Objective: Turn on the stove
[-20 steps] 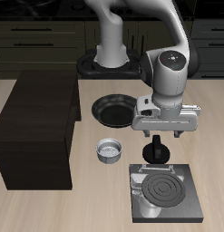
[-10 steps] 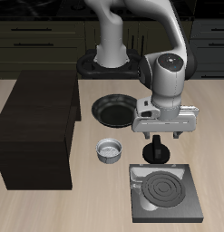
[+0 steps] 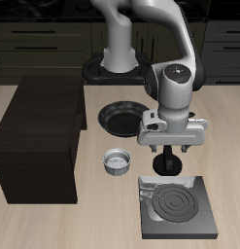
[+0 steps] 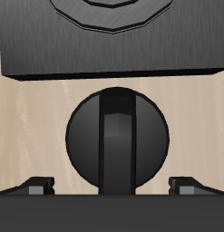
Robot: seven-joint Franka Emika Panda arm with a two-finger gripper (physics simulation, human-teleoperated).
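Note:
The stove is a flat dark-grey square plate near the table's front edge, and its ring coil is dark. In the wrist view the stove lies just beyond a round black knob-like disc with a raised bar across it, which sits on the table by the stove's back edge. My gripper hangs straight over that disc. It is open, with the fingertips wide apart on either side of the disc and not touching it. The gripper holds nothing.
A round black frying pan lies farther back. A small metal bowl stands beside the stove's back corner. A big dark box-like cabinet fills the table's far side from the stove.
My gripper has come down a little toward the black disc behind the stove and shifted slightly sideways. Nothing else moved, and the coil stays dark.

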